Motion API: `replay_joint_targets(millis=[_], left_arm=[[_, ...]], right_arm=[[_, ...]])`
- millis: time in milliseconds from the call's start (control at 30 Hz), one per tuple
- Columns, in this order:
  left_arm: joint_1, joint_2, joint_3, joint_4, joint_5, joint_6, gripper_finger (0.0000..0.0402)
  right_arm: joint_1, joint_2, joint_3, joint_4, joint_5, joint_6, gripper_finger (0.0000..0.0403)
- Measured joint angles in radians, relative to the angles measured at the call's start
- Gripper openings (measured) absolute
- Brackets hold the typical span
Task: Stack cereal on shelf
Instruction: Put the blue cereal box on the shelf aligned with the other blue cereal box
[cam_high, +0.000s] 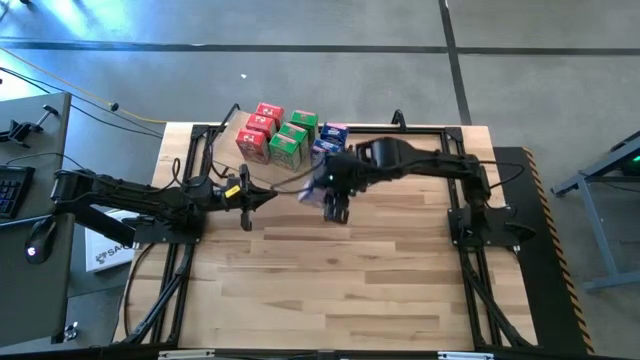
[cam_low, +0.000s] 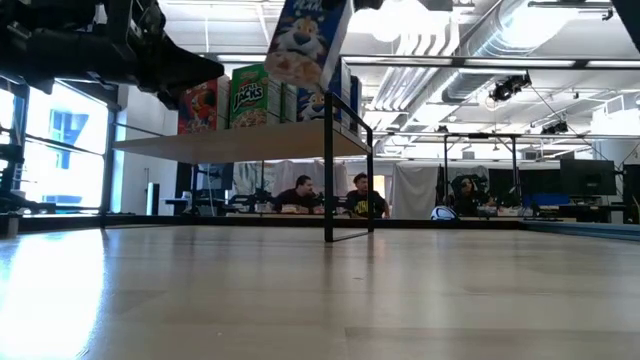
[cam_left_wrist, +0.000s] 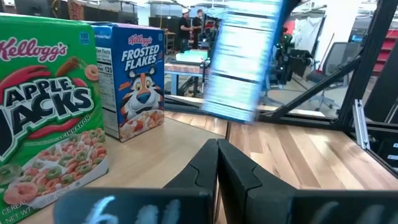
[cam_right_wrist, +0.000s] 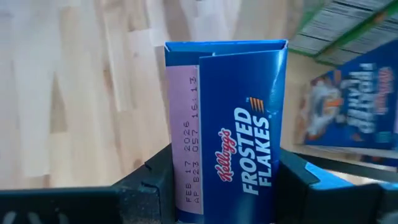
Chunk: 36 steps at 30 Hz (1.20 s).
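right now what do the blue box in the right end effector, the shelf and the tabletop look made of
The blue Frosted Flakes box held in the right end effector looks like thin printed cardboard with a slight sheen, showing a folded flap seam and a stamped date. The shelf seems to be pale plywood on a thin black metal frame. The tabletop looks like jointed wooden strips, smooth-finished.
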Motion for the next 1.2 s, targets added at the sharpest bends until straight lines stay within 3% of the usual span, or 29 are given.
replay_joint_targets(millis=[433,933,1200], left_arm=[[0.0,0.0,0.0,0.0,0.0,0.0,0.0],[0.0,0.0,0.0,0.0,0.0,-0.001,0.0],[0.0,0.0,0.0,0.002,0.0,-0.003,0.0]], right_arm=[[-0.127,0.017,0.0,0.017,0.024,-0.086,0.0163],[-0.131,0.042,0.0,-0.012,0.062,-0.059,0.0163],[-0.131,0.048,0.0,-0.024,0.091,-0.028,0.0204]])
